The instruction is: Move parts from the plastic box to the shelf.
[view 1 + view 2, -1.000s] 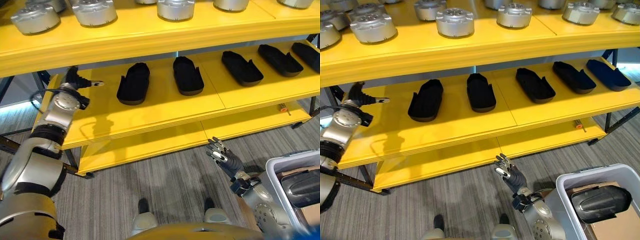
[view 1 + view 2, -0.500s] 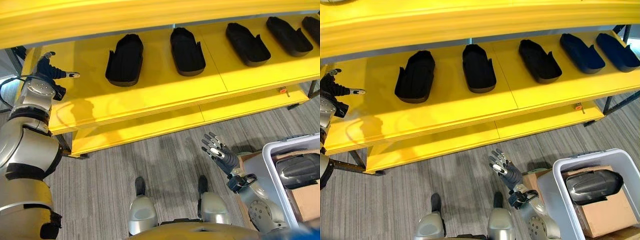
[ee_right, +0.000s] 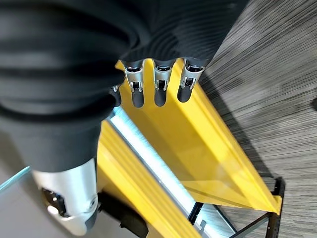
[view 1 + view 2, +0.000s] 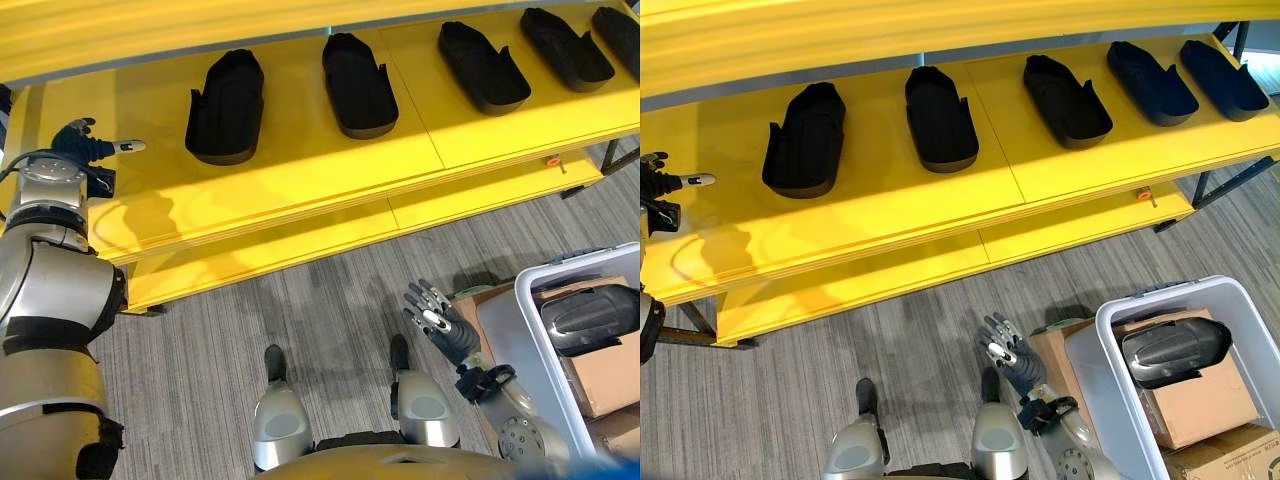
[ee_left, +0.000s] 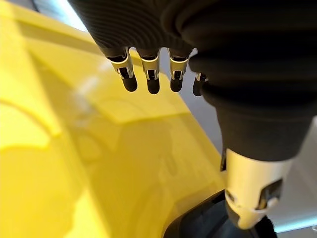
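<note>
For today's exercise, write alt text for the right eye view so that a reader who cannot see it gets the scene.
Five black parts lie in a row on a yellow shelf. On the floor at lower right a plastic box holds another dark part on cardboard, with the open right robot hand beside it.

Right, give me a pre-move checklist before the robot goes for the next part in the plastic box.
1. Right robot hand free: ok, fingers straight, holding nothing, over the floor beside the box.
2. Left robot hand free: ok, fingers relaxed, nothing in it, at the left end of the yellow shelf.
3. Part ready to take: ok, a dark part lies on top in the plastic box.
4. Room on the shelf: ok, bare yellow board left of the leftmost black tray.
5. What lies under the part: cannot tell beyond cardboard boxes.
</note>
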Controlling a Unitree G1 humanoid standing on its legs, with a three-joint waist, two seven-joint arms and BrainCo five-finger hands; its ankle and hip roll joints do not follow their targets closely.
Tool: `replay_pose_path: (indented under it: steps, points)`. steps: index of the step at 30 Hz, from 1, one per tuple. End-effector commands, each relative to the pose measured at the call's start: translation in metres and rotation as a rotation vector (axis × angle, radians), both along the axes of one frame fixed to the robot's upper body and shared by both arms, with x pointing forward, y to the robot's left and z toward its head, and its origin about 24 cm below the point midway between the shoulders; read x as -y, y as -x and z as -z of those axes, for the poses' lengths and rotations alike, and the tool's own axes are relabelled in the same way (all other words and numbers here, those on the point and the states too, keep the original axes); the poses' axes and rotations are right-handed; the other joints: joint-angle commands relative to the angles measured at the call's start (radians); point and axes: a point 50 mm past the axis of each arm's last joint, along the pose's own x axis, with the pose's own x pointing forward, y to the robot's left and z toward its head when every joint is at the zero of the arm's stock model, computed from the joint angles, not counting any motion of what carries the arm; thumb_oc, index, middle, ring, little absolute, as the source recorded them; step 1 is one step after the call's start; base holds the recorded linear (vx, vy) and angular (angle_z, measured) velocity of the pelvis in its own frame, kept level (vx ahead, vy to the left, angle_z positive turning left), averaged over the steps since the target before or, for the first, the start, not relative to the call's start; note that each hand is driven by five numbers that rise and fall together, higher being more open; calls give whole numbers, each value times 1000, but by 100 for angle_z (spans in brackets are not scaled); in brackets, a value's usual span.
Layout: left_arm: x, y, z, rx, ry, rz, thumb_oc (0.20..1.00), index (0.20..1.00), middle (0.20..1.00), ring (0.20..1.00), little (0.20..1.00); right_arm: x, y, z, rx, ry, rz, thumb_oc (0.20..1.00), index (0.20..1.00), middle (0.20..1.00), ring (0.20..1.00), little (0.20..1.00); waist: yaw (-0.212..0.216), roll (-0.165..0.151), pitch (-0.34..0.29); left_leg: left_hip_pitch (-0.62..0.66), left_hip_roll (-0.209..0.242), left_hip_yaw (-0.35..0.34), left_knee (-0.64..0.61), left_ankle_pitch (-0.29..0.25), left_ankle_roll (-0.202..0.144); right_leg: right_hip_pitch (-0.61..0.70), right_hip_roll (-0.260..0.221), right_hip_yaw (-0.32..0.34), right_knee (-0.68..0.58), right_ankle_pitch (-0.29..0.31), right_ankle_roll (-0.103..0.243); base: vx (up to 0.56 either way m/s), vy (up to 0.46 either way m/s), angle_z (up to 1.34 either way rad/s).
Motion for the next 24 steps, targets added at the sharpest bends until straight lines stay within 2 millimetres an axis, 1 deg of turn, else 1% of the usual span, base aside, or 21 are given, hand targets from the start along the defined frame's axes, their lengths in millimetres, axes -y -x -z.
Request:
replay_pose_path:
  steps: [1, 2, 3, 5, 7, 10, 12, 13, 14, 17, 24]
  points:
    - [-36, 31, -56, 207, 69, -127, 1000, 1000, 1000, 1000, 1000, 0, -6, -13, 90, -97, 45, 1000, 1000, 1000, 1000, 1000, -5, -100, 6, 74, 82, -7, 113, -43, -4, -41, -152, -20, 36, 68, -70, 35, -13, -6]
    - [-36, 32, -56, 207, 72, -128, 1000, 1000, 1000, 1000, 1000, 0, -5, -13, 90, -97, 43, 1000, 1000, 1000, 1000, 1000, -6, -99, 5, 74, 82, -7, 114, -44, -5, -41, -152, -19, 36, 68, -70, 32, -18, -1]
    - [-41, 37, -58, 220, 106, -158, 1000, 1000, 1000, 1000, 1000, 3, -1, -8, 70, -89, 47, 1000, 1000, 1000, 1000, 1000, -11, -105, 2, 75, 84, -5, 116, -43, -9, -41, -152, -19, 33, 70, -70, 0, 0, 0]
    - [-43, 40, -62, 221, 100, -171, 1000, 1000, 1000, 1000, 1000, 4, 1, -7, 65, -89, 46, 1000, 1000, 1000, 1000, 1000, -14, -107, 1, 74, 85, -6, 117, -43, -11, -40, -153, -18, 31, 71, -69, 0, 0, 0]
    - [-47, 47, -76, 248, 92, -208, 1000, 1000, 1000, 1000, 1000, 7, 6, -5, 56, -90, 56, 1000, 1000, 1000, 1000, 1000, -20, -112, 2, 72, 87, -6, 121, -43, -19, -42, -158, -16, 28, 74, -69, 0, 0, 0]
    - [-48, 50, -84, 287, 137, -225, 1000, 1000, 1000, 1000, 1000, 9, 10, -4, 51, -93, 68, 1000, 1000, 1000, 1000, 1000, -22, -125, 3, 68, 90, -7, 129, -43, -25, -46, -163, -16, 25, 76, -68, 0, 0, 0]
    - [-50, 53, -88, 301, 137, -239, 1000, 1000, 1000, 1000, 1000, 11, 11, -3, 49, -90, 70, 1000, 1000, 1000, 1000, 1000, -23, -127, 4, 67, 91, -8, 133, -43, -29, -47, -164, -14, 24, 78, -67, 0, 0, 0]
    - [-50, 56, -100, 320, 104, -245, 1000, 1000, 1000, 1000, 1000, 14, 14, -4, 49, -83, 75, 1000, 1000, 1000, 1000, 1000, -28, -124, 4, 63, 93, -11, 136, -42, -33, -50, -168, -9, 22, 80, -67, 0, 0, 0]
    - [-50, 56, -101, 321, 101, -245, 1000, 1000, 1000, 1000, 1000, 14, 14, -4, 50, -86, 76, 1000, 1000, 1000, 1000, 1000, -28, -126, 4, 61, 93, -12, 137, -42, -33, -51, -168, -10, 22, 81, -67, 0, 0, 0]
    - [-44, 53, -118, 315, 28, -231, 1000, 1000, 1000, 1000, 1000, 17, 17, -5, 50, -83, 90, 1000, 1000, 1000, 1000, 1000, -34, -128, 6, 53, 95, -17, 149, -46, -42, -55, -173, -7, 20, 85, -69, 13, -8, -5]
    - [-30, 44, -141, 297, -46, -200, 1000, 1000, 1000, 1000, 1000, 26, 24, -2, 37, -75, 117, 1000, 1000, 1000, 1000, 1000, -42, -122, 10, 39, 94, -29, 160, -50, -50, -52, -184, -5, 15, 88, -67, 2, -2, 1]
